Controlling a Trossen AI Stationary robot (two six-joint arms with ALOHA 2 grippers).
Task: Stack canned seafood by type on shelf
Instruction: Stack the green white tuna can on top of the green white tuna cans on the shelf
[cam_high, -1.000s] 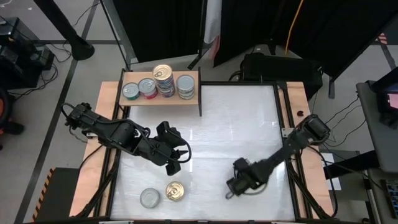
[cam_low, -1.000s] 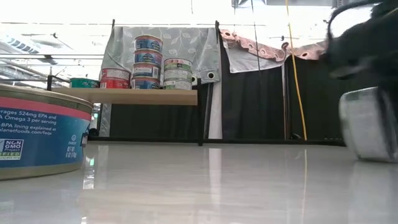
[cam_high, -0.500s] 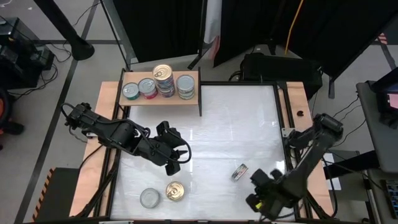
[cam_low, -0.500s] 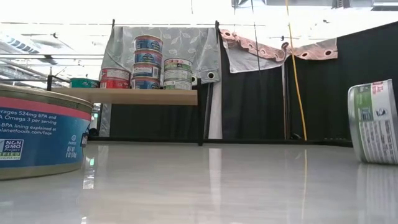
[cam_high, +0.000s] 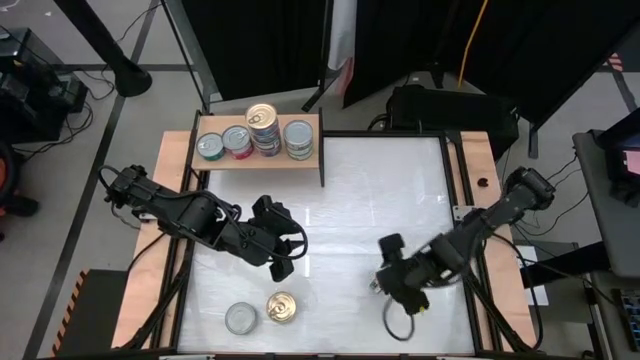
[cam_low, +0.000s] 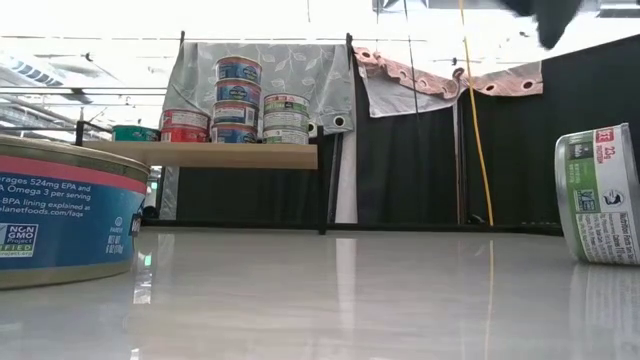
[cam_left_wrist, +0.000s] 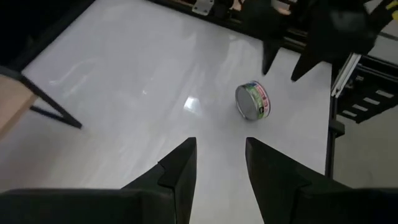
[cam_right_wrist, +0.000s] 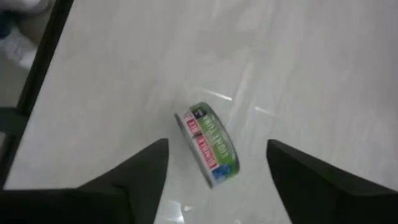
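Now the right hand (cam_high: 385, 280) hangs over the table's 5 o'clock part with its fingers (cam_right_wrist: 140, 171) spread wide and nothing between them. A second ago it was shut low over this same patch; half a second ago it had swung out toward the table's edge at 4 o'clock, leaving a green-label can (cam_right_wrist: 208, 144) lying free. The hand has come back above that can and opened. The can rests on its side on the white table (cam_high: 380, 190), lid edge-on, apart from both fingers; in the low view it sits at the right edge, tipped (cam_low: 600, 195). My reading is that a grasp slipped or the can was knocked over, and this is a fresh approach; a can on its rim may roll when touched.

The left hand (cam_high: 283, 262) waits near the table's middle-left, fingers (cam_left_wrist: 180, 171) part open and empty, unchanged over the second.

At 7 o'clock two more cans stand upright, one silver-lidded (cam_high: 240, 318) and one gold-lidded (cam_high: 282, 307). The shelf (cam_high: 310, 160) at 11 o'clock already carries a row of cans (cam_high: 255, 138), some stacked. Three cans remain off it, so the job looks well along but unfinished.
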